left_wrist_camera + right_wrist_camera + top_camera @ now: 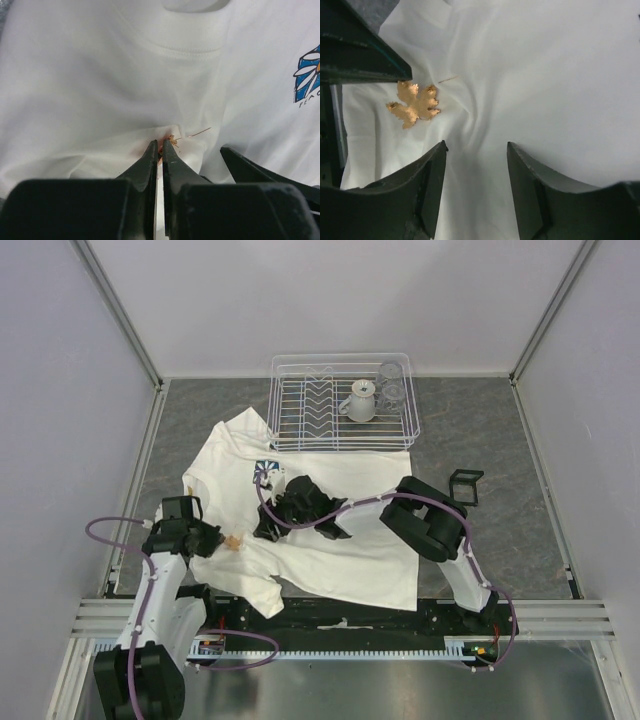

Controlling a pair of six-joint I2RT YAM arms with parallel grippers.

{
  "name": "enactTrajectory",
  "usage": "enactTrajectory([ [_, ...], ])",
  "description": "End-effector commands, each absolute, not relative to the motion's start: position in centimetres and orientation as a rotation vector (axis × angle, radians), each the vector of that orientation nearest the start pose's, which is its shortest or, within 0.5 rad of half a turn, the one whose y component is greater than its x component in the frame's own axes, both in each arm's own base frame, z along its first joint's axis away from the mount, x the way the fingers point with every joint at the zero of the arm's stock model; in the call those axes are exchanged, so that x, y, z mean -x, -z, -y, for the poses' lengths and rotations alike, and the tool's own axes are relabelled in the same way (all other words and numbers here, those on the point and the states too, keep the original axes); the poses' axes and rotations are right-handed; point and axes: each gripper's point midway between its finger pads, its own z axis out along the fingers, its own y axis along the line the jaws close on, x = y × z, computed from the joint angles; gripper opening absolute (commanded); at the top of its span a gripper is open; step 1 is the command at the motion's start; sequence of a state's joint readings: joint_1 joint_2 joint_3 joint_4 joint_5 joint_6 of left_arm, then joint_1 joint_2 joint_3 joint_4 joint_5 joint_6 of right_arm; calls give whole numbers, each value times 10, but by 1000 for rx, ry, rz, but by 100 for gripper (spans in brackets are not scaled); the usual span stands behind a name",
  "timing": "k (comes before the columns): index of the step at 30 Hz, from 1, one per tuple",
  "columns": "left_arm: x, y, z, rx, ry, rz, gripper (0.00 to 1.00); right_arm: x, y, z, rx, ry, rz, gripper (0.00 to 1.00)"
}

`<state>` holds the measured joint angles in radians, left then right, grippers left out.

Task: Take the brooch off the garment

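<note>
Nearest me, my left gripper point(160, 146) has its jaws pinched to a sliver right on the edge of the one brooch point(414, 104). It is an orange leaf on a puckered fold at the left side of the single white garment point(330, 555), with its pin wire poking out beside it. My right gripper point(476, 146) stands just beside it with jaws wide, only cloth between them and the brooch off beyond one finger, while its arm lies across the shirt below the daisy logo point(266, 470). Farther out I count one black frame point(465, 483) on the table point(520, 540) and one wire dish rack point(290, 435) at the shirt's far edge, holding one white jug point(360, 400) and clear glassware I can't count.
</note>
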<state>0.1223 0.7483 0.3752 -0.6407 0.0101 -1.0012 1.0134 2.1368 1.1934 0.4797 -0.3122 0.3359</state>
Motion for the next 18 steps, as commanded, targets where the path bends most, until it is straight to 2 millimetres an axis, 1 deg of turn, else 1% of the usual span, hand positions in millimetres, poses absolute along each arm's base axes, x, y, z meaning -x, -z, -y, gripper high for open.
enactTrajectory([
  [1,-194,-48,16,1467,326,-2255,2,-211,-61,-515,1136,-1117,-1759,62],
  [2,-196,-49,18,1473,339,-2260,2,-209,-69,-519,1183,-1082,-1692,65],
  [3,-195,-48,19,1482,341,-2268,2,-195,-72,-528,1227,-1052,-1647,67],
  [4,-194,-47,19,1489,338,-2275,2,-191,-75,-531,1246,-1010,-1617,70],
  [6,-193,-48,19,1498,338,-2273,2,-187,-79,-540,1284,-944,-1563,71],
  [10,-193,-53,16,1483,319,-2259,2,-187,-82,-545,1269,-933,-1519,72],
  [13,-193,-56,13,1482,303,-2253,2,-181,-87,-549,1279,-948,-1477,72],
  [15,-194,-58,15,1484,316,-2254,2,-182,-86,-554,1271,-928,-1476,72],
  [17,-195,-60,16,1489,328,-2256,2,-187,-85,-556,1249,-899,-1473,71],
  [18,-194,-60,16,1489,328,-2256,2,-188,-90,-558,1235,-901,-1458,71],
])
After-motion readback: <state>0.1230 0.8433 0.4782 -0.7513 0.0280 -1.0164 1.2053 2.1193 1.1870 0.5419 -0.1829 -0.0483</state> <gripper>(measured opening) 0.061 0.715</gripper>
